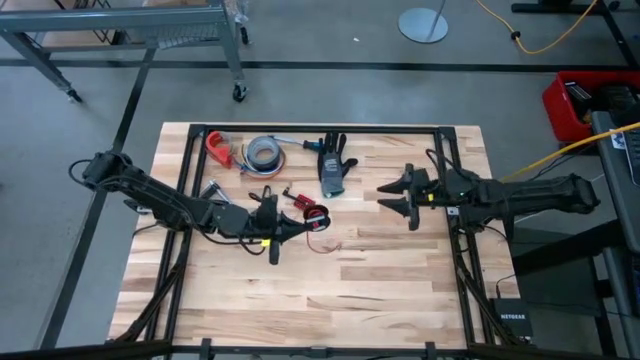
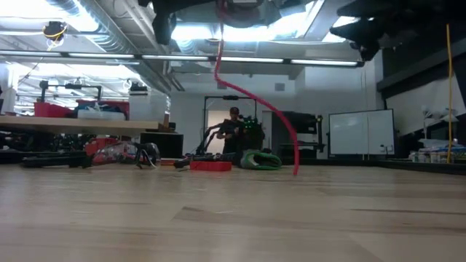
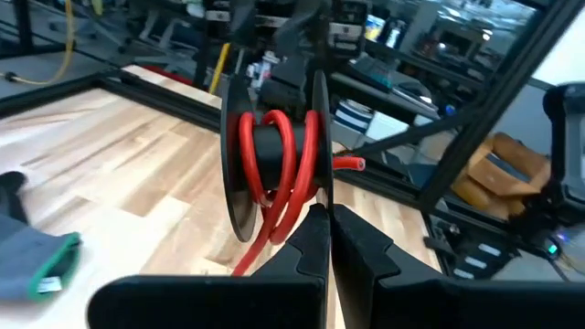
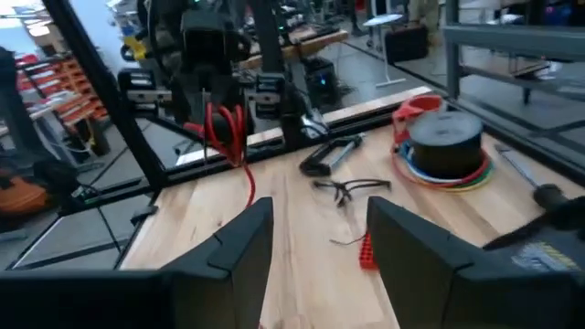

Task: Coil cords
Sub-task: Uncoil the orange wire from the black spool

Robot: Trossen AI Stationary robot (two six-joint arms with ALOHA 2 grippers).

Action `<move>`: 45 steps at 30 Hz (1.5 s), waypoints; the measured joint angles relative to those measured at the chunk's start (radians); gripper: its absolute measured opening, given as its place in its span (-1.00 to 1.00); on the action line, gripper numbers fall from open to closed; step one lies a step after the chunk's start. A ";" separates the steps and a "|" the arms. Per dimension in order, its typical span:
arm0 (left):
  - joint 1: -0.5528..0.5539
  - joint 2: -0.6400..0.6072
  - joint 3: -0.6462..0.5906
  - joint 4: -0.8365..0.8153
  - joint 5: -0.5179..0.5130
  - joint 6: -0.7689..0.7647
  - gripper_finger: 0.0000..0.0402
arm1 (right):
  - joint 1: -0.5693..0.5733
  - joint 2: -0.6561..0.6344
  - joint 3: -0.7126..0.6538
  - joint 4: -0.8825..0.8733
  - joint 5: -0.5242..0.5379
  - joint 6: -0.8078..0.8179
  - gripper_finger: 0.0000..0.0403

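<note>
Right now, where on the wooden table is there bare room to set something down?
The near half of the wooden table is bare. The far edge is crowded: grey tape roll, grey glove, red-wire black spool.

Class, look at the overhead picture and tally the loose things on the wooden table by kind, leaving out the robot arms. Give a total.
Spools wound with red wire: 1
Gloves: 1
Tape rolls: 1
Red clamps: 1
Small red connector pieces: 1
Black-handled pliers: 1
Screwdrivers: 1
Total: at least 7
</note>
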State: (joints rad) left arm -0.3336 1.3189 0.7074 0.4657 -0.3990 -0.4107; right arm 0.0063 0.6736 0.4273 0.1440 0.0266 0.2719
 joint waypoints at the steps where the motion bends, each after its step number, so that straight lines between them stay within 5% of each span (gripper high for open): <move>1: 0.000 0.004 0.000 0.000 0.009 0.000 -1.00 | 0.000 0.020 -0.002 0.031 -0.011 -0.003 -0.10; 11: 0.001 0.073 0.000 0.175 0.148 0.138 -1.00 | 0.000 0.278 -0.003 0.337 -0.177 -0.012 -0.10; 26: 0.001 0.078 0.000 0.181 0.158 0.134 -1.00 | 0.001 0.558 -0.001 0.752 -0.257 0.038 -0.10; 45: 0.009 0.078 0.000 0.182 0.158 0.134 -1.00 | 0.002 0.720 0.159 0.742 -0.387 0.038 -0.10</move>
State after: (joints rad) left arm -0.3244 1.3964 0.7074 0.6476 -0.2414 -0.2771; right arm 0.0081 1.3941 0.5864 0.8865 -0.3603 0.3096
